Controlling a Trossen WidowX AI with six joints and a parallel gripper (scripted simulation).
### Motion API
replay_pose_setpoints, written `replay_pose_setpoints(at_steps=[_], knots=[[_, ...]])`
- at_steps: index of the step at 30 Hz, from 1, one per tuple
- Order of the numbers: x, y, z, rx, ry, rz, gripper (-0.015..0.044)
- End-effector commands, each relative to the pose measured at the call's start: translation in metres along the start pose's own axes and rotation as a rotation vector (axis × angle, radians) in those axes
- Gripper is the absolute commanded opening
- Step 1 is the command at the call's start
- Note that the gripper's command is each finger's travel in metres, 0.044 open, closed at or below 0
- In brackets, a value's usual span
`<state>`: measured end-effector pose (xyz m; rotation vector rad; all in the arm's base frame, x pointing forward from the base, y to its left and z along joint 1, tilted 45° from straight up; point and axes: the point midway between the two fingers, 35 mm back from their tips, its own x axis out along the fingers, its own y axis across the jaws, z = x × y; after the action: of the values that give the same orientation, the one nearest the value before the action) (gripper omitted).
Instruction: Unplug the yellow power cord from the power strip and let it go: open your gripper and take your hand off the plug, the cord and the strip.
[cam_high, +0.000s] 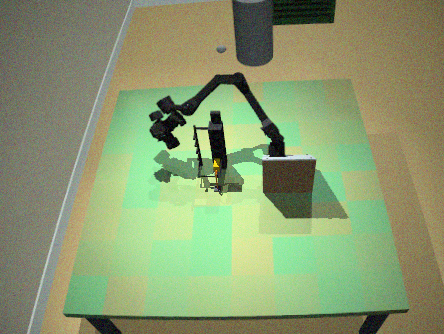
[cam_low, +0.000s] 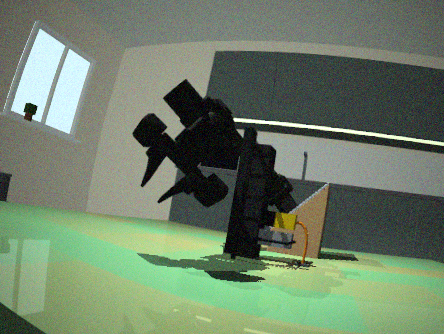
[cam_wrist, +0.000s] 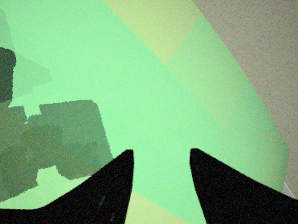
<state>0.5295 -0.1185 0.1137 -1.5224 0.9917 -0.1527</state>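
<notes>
The yellow plug (cam_high: 216, 164) (cam_low: 286, 220) is beside a tall black upright, directly above a grey block (cam_low: 278, 237) that looks like the power strip. I cannot tell whether the plug is seated in it. Its orange-yellow cord (cam_low: 307, 242) (cam_high: 216, 173) curves down to the table. My gripper (cam_high: 160, 131) (cam_low: 151, 194) (cam_wrist: 161, 156) is partly open, with nothing between the fingers. It hangs above the table on the far side of the upright from the plug, touching neither plug nor cord.
The black upright (cam_high: 217, 142) (cam_low: 243, 210) stands between my gripper and the plug. A thin dark frame (cam_high: 197, 146) is beside it. A brown panel (cam_high: 289, 176) (cam_low: 318, 220) stands in front of the arm's base. The table (cam_high: 212, 255) is patchwork green and yellow.
</notes>
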Motion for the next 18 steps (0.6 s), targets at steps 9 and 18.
replay_pose_setpoints(at_steps=[9,18], knots=[[-0.091,0.137,0.077,-0.192,-0.111,0.355,0.016],[-0.169,0.239,0.049,-0.504,0.008,0.622,0.016]])
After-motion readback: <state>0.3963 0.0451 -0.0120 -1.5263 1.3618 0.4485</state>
